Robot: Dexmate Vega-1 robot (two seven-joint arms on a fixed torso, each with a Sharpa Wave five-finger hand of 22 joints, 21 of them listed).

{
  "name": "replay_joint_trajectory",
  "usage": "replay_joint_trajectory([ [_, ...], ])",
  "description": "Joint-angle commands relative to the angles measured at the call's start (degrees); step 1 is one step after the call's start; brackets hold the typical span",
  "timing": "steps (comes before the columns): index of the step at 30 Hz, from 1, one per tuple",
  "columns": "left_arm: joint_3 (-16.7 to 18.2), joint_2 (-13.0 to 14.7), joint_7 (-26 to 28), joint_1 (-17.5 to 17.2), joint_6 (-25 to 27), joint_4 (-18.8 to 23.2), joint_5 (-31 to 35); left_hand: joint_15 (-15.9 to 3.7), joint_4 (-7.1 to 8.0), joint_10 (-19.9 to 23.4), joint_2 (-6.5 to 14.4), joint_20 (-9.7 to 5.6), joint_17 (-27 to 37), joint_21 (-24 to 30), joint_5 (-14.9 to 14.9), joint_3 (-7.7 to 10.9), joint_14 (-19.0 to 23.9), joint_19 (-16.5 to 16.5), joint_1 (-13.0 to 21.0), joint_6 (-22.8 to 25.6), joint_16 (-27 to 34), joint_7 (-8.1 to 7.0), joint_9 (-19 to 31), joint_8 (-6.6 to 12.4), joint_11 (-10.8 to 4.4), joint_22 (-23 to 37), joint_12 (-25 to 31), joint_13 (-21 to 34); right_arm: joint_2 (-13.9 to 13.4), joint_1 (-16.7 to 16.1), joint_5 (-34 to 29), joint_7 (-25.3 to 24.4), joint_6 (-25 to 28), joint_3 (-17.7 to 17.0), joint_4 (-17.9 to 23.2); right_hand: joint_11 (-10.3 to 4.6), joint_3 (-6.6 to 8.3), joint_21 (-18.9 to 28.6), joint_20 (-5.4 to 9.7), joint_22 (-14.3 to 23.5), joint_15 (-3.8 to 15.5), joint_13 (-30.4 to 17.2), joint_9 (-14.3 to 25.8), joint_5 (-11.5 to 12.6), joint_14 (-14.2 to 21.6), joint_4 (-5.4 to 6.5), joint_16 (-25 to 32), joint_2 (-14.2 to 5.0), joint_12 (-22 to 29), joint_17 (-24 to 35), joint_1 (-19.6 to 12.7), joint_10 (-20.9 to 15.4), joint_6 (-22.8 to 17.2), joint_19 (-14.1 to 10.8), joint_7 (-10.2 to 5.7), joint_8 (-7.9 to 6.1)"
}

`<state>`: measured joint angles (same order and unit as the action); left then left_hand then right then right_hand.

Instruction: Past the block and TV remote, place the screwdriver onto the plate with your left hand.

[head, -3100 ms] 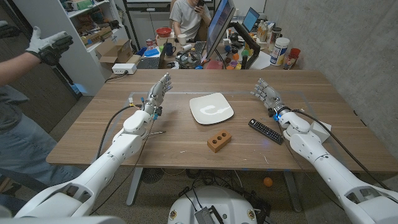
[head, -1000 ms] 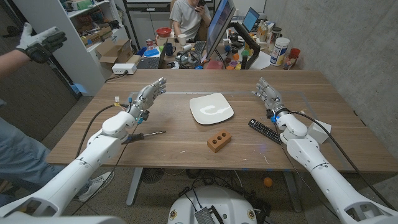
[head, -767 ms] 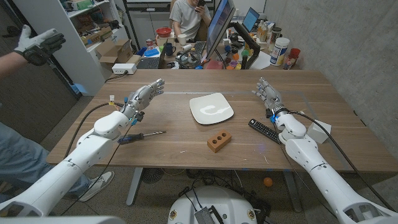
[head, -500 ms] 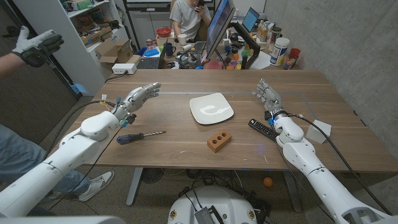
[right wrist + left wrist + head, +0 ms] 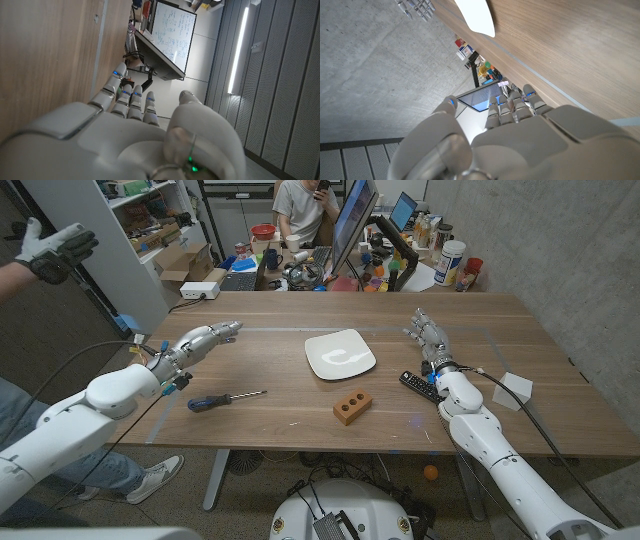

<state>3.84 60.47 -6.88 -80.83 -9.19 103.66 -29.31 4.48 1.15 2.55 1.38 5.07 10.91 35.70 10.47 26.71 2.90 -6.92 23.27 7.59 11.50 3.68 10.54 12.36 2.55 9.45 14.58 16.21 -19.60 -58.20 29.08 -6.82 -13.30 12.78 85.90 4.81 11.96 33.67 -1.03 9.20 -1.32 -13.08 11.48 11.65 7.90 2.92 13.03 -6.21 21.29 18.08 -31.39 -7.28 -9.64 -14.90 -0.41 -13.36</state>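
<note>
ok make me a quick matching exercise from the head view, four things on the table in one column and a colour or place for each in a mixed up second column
Things:
1. screwdriver
2. plate
3. block
4. TV remote

Descriptions:
A. white, near the table's middle
B. black, beside the right hand
C. blue handle, lying near the left hand
D. brown with three holes, in front of the plate

Pairs: 1-C, 2-A, 3-D, 4-B

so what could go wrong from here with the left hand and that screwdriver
The left robot hand is open, beyond the screwdriver, so it must come back; a poor grasp on the thin tool could roll it. Carrying toward the plate, it could clip the block.
</note>
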Motion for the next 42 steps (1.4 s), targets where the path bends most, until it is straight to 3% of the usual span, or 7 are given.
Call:
replay_joint_trajectory([
  [1,13.81,1.87,-1.83,-13.83,2.57,5.73,3.52,0.3,-0.71,0.78,0.18,0.48,0.03,-0.29,-0.12,0.3,0.63,0.13,0.98,0.28,0.54,0.07,0.16,-0.19,0.11,0.35,-0.2,-0.03,0.31,0.57,-0.62,-0.64,-0.71,0.71,0.14,-0.15,0.05,-0.27,-0.05,0.25,-0.11,-0.08,-0.02,-0.11,0.66,-0.41,0.37,-0.41,-0.03,0.1,0.36,-0.64,-0.46,-0.57,-0.07,-0.3],
  [10,24.18,-1.47,-5.35,-20.8,8.41,11.99,11.91,0.48,-2.11,1.09,0.76,0.76,-0.15,-0.88,-0.01,1.02,0.76,0.33,2.58,0.17,0.45,0.12,0.18,-0.4,0.37,0.35,-0.33,-0.45,0.69,1.6,-0.87,-0.29,-2.44,0.84,-0.84,-0.15,-0.03,-0.58,-0.18,0.26,-0.12,0.09,-0.01,-0.16,0.77,-0.48,0.35,-0.23,-0.24,-0.1,0.52,-0.85,-0.51,-0.64,-0.15,-0.22],
  [18,29.94,-3.77,-11.42,-23.09,16.12,16.86,16.33,0.93,-3.7,1.17,1.03,1.21,-0.26,-1.54,0.09,1.68,1.04,0.32,4.29,0.23,0.44,0.32,0.21,-0.48,0.75,0.36,-0.5,-0.82,0.94,2.13,-0.78,-0.36,-2.8,0.95,-1.03,-0.05,-0.13,-0.83,-0.26,0.26,-0.06,0.23,-0.01,-0.19,0.85,-0.52,0.33,-0.06,-0.38,-0.26,0.71,-1.11,-0.61,-0.71,-0.25,-0.17],
  [21,31.94,-4.16,-13.3,-24.08,19.22,19.07,19.4,1.62,-5.07,1.5,1.47,2.43,-0.28,-2.13,0.28,2.32,1.25,0.23,5.85,0.31,0.44,0.53,0.25,-0.53,1.14,0.39,-0.52,-1.09,0.95,2.16,-0.85,-0.66,-2.84,0.89,-0.74,-0.06,-0.16,-0.96,-0.3,0.26,0.0,0.3,-0.01,-0.19,0.92,-0.52,0.34,-0.04,-0.47,-0.33,0.8,-1.19,-0.7,-0.76,-0.3,-0.16],
  [27,34.62,-4.94,-17.79,-25.25,23.71,22.28,24.41,2.06,-6.51,2.02,1.67,2.67,-0.29,-2.53,0.38,2.82,1.58,0.74,7.33,0.81,0.47,1.14,0.29,-0.41,1.29,0.43,-0.46,-1.35,0.86,2.14,-0.99,-1.01,-2.57,0.97,-0.13,0.06,-0.18,-1.15,-0.4,0.27,-0.05,0.39,0.0,-0.19,0.99,-0.52,0.34,-0.03,-0.59,-0.44,0.92,-1.32,-0.77,-0.78,-0.38,-0.12],
  [33,36.54,-5.29,-21.56,-25.96,28.03,25.35,30.3,2.65,-7.73,2.74,1.56,4.14,-0.27,-2.85,0.35,2.99,2.2,1.48,8.41,2.04,0.62,1.17,0.34,-0.09,1.38,0.5,-0.29,-1.57,0.97,2.23,-1.21,-1.33,-2.47,1.21,0.16,0.0,-0.2,-1.45,-0.55,0.27,-0.06,0.52,0.0,-0.18,1.14,-0.55,0.36,-0.03,-0.74,-0.6,1.07,-1.57,-0.79,-0.81,-0.43,-0.04],
  [42,37.57,-5.88,-26.01,-26.59,32.21,28.48,38.02,2.95,-9.01,4.55,1.48,2.94,-0.23,-2.86,0.29,2.92,3.81,3.82,9.53,3.4,1.05,2.01,0.42,0.11,1.89,0.56,0.23,-1.84,1.27,2.59,-1.51,-1.52,-2.39,1.77,0.02,0.05,-0.22,-1.71,-0.58,0.28,-0.03,0.63,0.0,-0.18,1.22,-0.53,0.36,-0.07,-0.95,-0.74,1.26,-1.67,-0.86,-0.87,-0.51,0.02],
])
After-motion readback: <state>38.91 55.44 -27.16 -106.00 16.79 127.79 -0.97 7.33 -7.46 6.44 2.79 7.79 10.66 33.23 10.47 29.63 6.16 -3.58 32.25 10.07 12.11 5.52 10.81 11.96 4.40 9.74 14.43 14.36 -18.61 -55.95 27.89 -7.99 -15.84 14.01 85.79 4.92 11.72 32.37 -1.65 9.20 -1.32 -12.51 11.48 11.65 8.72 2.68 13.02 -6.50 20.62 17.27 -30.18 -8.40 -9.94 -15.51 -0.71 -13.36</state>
